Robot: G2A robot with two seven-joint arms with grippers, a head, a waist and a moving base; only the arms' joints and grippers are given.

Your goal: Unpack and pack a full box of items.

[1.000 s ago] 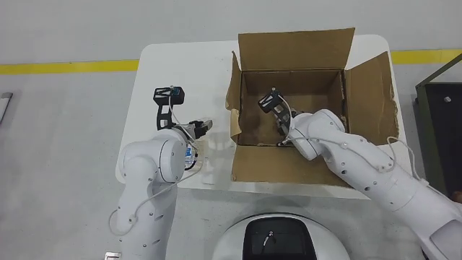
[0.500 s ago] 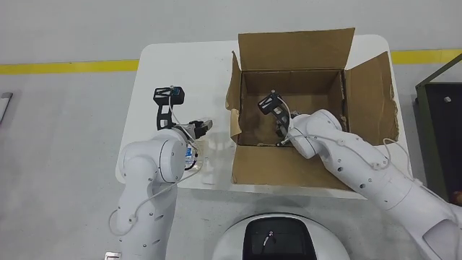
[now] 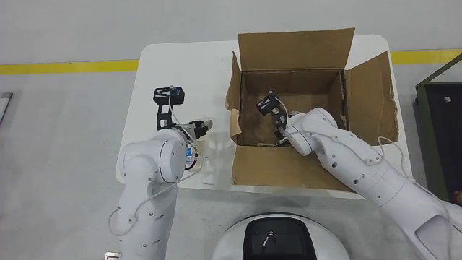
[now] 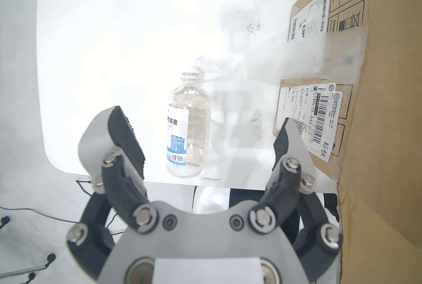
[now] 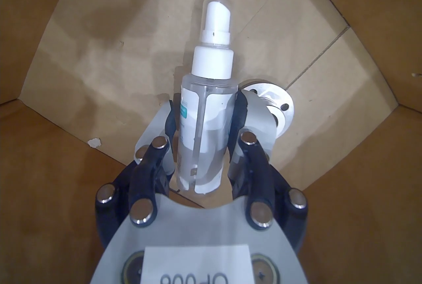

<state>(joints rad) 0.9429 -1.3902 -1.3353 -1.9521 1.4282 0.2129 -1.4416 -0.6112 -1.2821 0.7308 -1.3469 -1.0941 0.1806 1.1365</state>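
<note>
Inside the box, spray bottle between pads of right tool.

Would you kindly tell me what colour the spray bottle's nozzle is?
The nozzle is white, under a clear cap; the right wrist view shows it best.

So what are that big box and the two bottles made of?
The box looks like matte brown cardboard, going by its creased, ragged flaps. The capped bottle is probably thin clear plastic: it is glossy, with ribbed sides and a paper-like label. The spray bottle has a clear body, either plastic or possibly glass, and a white matte plastic sprayer under a clear cap.
</note>
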